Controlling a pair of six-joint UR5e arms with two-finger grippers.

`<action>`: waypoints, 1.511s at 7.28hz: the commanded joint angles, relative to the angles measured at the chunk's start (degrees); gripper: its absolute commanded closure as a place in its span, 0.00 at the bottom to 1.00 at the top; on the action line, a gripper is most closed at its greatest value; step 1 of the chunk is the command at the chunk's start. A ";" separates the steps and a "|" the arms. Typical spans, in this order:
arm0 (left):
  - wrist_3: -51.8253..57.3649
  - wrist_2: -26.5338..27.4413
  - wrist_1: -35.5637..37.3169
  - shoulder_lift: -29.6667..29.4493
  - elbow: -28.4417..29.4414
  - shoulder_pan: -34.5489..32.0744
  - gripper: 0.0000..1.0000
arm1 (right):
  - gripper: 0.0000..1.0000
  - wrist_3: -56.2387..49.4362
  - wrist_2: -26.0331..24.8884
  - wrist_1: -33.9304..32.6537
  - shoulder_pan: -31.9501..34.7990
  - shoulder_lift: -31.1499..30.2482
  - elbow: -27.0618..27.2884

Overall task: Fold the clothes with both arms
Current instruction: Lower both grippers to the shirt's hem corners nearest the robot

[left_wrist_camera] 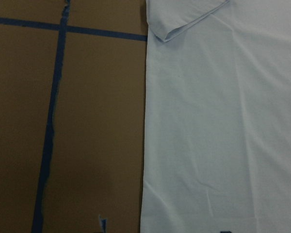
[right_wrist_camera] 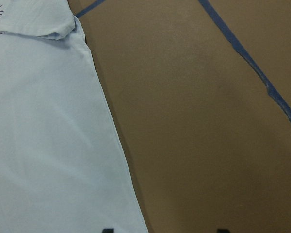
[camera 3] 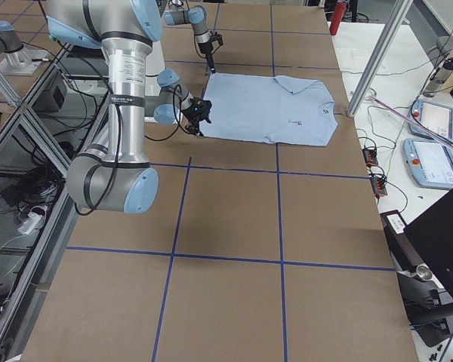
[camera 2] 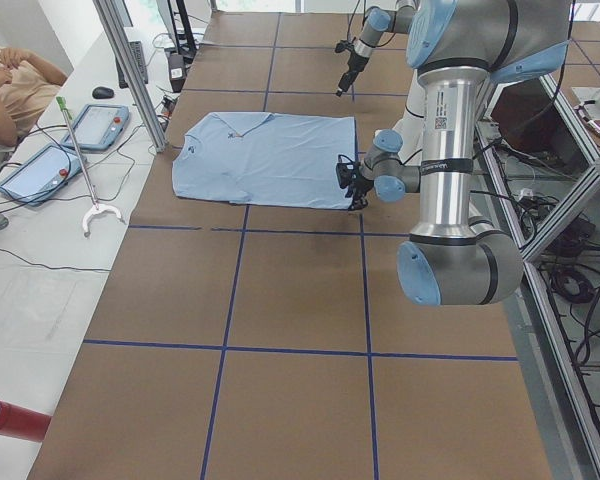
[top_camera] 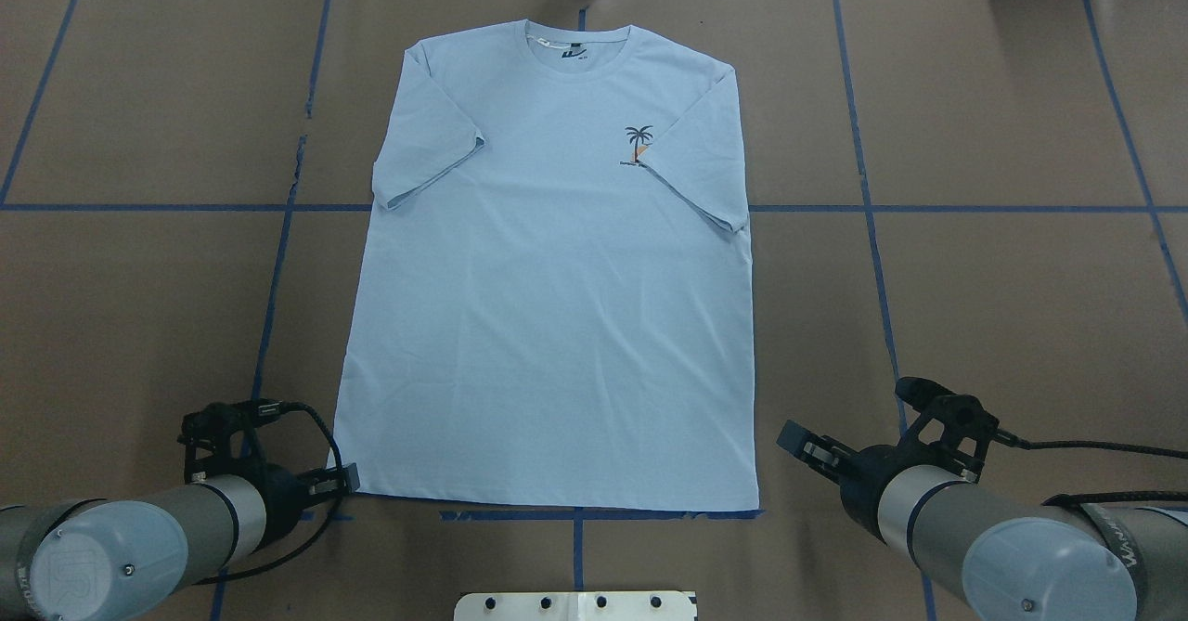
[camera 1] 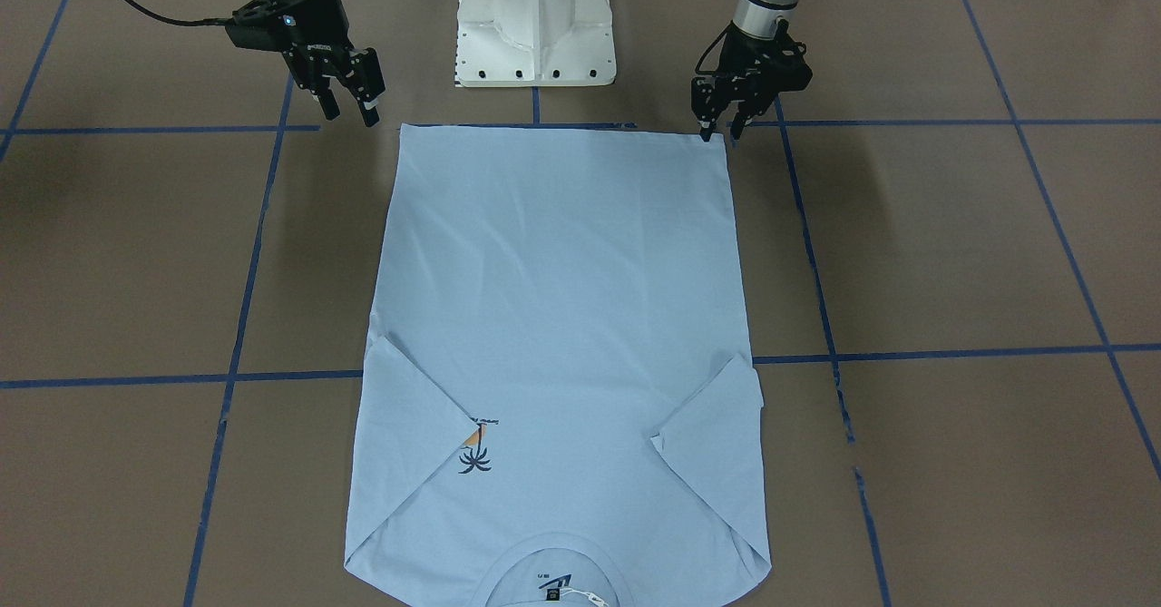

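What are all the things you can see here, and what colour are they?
T-shirt: one, light blue, flat in the middle of the table, sleeves folded in.
Palm print: one, dark and orange, on its chest.
Table: one, brown.
Tape lines: several, blue, a grid on the table.
Base: one, white, at the robot's edge of the table.
Pendants: two, grey, on the white side bench.
Grabber stick: one, pale, beside them.
Tube: one, red, near corner of the bench.
Person: one, beige top, by the bench.
Left arm: one, silver-grey, jaws open at a hem corner.
Right arm: one, silver-grey, jaws open beside the other hem corner.
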 commanded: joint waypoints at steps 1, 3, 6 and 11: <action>-0.24 0.07 0.02 -0.71 0.34 0.33 0.54 | 0.23 0.05 -1.22 -0.01 -0.76 0.02 -0.09; -0.24 0.07 0.11 -0.80 0.52 0.33 0.55 | 0.22 0.75 -2.10 -0.01 -1.46 0.02 -0.18; -0.24 -0.02 0.11 -0.62 0.52 0.24 0.60 | 0.22 0.84 -2.81 -0.01 -2.08 -0.07 -0.27; -0.24 0.07 0.11 -0.88 0.52 0.33 1.00 | 0.22 1.28 -3.25 -0.09 -3.22 0.98 -0.79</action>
